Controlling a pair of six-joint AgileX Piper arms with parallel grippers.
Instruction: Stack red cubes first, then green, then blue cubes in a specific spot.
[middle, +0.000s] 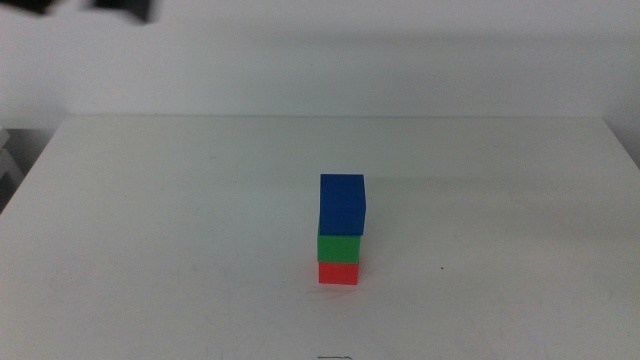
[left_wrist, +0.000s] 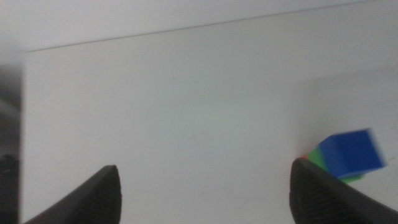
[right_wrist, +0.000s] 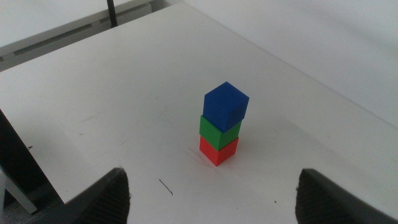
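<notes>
I see the stack standing right of centre toward the near side of the white desk (middle: 150, 200): red cube (middle: 338, 272) at the bottom, green cube (middle: 339, 247) on it, blue cube (middle: 342, 204) on top. They look light, rigid and matte, so I judge they would grip well across two opposite flat faces; a nudge could topple the column. Both hands are spread wide and empty, the left hand (left_wrist: 205, 186) with the stack off by one jaw, the right hand (right_wrist: 214, 193) facing it from well back. My middle view shows only the tips of one hand; the right wrist view shows the blue cube sitting slightly twisted on the green.
</notes>
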